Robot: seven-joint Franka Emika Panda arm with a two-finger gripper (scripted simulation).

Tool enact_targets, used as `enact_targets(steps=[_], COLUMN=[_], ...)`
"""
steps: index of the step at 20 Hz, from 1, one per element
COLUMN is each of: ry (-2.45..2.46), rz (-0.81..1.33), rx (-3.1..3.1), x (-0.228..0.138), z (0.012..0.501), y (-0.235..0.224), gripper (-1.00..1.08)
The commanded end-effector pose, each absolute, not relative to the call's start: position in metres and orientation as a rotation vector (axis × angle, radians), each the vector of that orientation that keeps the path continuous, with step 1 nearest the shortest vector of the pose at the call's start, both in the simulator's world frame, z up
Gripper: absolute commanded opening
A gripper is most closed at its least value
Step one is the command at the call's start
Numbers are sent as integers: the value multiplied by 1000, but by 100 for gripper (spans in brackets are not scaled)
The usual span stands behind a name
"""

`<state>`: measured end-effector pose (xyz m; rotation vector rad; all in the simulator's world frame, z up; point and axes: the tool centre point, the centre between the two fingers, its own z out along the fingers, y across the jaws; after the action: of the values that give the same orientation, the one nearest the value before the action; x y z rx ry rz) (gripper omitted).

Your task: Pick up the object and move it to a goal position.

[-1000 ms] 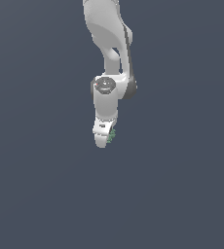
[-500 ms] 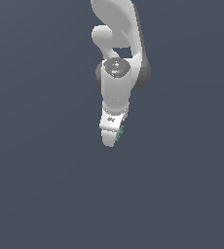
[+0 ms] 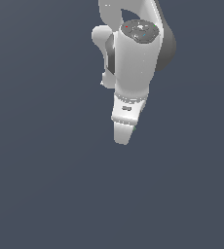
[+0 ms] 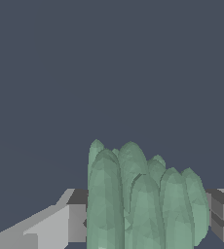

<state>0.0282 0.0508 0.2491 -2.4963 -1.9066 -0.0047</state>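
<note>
One object [image 4: 143,199]: pale green, ridged lobes | end effector [image 4: 143,221] clamped on it

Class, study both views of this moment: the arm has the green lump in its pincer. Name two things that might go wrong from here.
1. The green lump is ridged and bumpy, so the pincer fingers, one at each side, may hold only on ridges; it might slip out.
2. In the exterior view the pincer almost hides the lump, so a slip there could go unnoticed.
</note>
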Motion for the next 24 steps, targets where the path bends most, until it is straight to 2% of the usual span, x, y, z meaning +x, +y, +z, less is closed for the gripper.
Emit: enact_targets(steps=[1, 13, 24], ry=[-1905, -1904, -1904], rz=[-3, -1, 0], rx=[-2496, -2498, -2499], x=[37, 72, 88], z=[268, 335, 362], y=[59, 88, 100], gripper=[-100, -100, -100])
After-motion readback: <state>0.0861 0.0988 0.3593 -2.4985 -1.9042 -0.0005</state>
